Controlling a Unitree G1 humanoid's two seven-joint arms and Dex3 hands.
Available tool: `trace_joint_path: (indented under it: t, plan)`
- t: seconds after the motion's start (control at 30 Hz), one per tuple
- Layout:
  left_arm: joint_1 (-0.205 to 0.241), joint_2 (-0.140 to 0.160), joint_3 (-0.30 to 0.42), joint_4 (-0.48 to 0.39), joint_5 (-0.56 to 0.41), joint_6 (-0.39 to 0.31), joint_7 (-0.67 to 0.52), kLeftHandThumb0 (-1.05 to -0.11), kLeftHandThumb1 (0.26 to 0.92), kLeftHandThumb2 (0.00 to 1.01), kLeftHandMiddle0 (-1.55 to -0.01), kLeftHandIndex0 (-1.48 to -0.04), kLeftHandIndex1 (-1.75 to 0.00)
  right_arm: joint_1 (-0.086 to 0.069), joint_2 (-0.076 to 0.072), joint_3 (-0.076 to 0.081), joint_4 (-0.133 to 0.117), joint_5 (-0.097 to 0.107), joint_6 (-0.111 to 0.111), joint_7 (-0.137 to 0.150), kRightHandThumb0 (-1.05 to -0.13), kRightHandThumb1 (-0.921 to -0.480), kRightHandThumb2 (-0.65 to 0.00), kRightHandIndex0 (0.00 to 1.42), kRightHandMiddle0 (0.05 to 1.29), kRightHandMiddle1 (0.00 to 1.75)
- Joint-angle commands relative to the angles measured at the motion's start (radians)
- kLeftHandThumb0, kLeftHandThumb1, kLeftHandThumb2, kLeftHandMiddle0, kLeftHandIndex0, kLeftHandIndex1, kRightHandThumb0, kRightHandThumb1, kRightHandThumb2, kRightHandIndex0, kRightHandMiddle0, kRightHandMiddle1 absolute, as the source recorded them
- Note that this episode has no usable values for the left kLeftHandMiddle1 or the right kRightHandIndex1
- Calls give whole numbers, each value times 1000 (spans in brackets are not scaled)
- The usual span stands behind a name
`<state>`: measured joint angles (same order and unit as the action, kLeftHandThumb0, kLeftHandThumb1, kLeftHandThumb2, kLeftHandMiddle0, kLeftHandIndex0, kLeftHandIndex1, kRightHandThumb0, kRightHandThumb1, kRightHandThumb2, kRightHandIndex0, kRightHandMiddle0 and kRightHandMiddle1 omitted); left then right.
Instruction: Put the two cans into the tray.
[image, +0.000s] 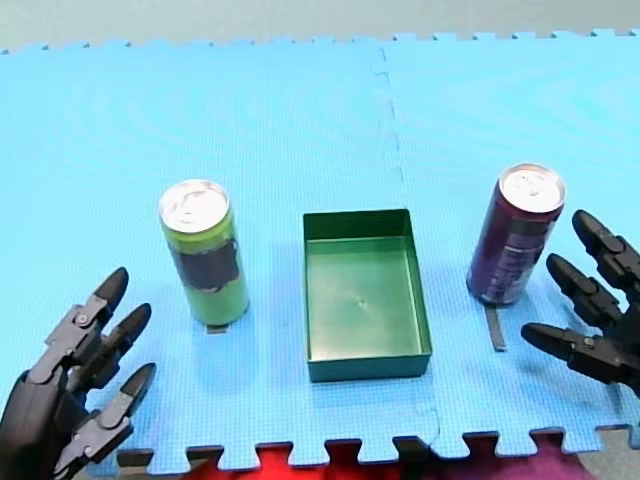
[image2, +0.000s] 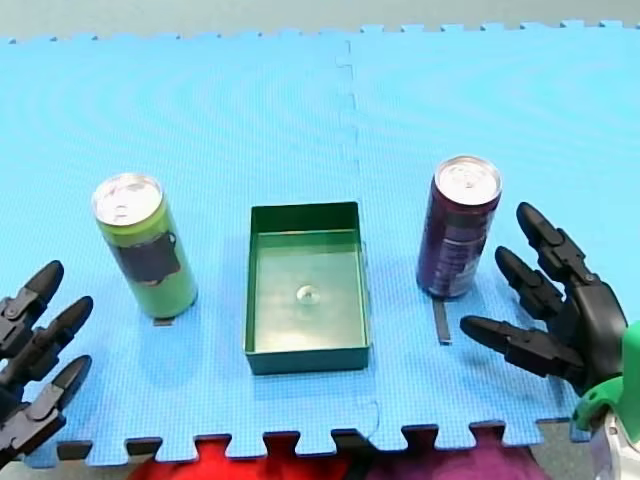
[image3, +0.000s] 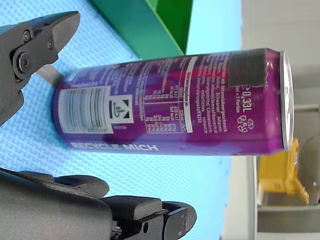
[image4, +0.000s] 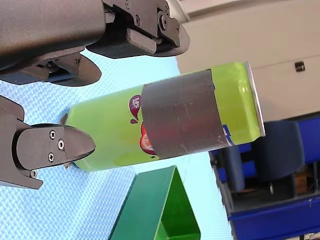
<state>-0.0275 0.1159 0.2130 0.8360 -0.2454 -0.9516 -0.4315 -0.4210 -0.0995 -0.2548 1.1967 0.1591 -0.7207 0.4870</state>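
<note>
Currently the left robot hand (image: 85, 385), wide and empty, is at the near edge of the blue foam surface (image: 300, 120), the upright green metal can (image: 205, 250) just beyond it. The right robot hand (image2: 555, 310), equally wide and empty, is just beside the upright purple metal can (image: 515, 235). The rectangular green tray (image: 368, 368) lies between both hands.

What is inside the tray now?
No can: the tray shows bare floor with a small speck. Green can stands left of it, purple can right. Its near wall hides a floor strip.
</note>
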Motion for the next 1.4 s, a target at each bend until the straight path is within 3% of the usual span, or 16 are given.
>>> trace_joint_path:
  t: [0.0,0.2,0.5,0.73,0.9,1.17,1.37]
  plan:
    - [-4,6,6,7,-8,4,-4,-1048,921,356,-407,-292,0,-8,-9,-3,3,3,-2,-4,-835,-575,-4,280,176,0]
    - [-7,5,9,11,-9,2,-10,-1048,921,359,-408,-289,0,-14,-12,-4,10,-3,-31,-21,-884,-592,-7,275,182,3]
    - [-6,5,10,9,-15,11,-19,-1048,921,372,-405,-278,0,-27,-14,6,22,-29,-60,-63,-965,-620,-8,276,215,9]
    - [-3,5,10,-1,-18,27,-25,-1048,921,387,-401,-272,0,-71,-7,8,41,-38,-52,-88,-1011,-637,-7,282,237,10]
    - [0,5,10,-7,-17,29,-27,-1048,921,396,-397,-269,0,-101,-1,16,40,-48,-41,-104,-1045,-650,-7,292,253,10]
    - [3,5,9,-11,-10,26,-21,-1048,921,405,-394,-268,0,-114,7,30,42,-60,-33,-122,-1048,-664,-9,310,276,15]
    - [7,4,7,-21,-8,28,-16,-1048,921,413,-392,-267,0,-119,16,49,40,-79,-26,-135,-1048,-674,-10,328,292,17]
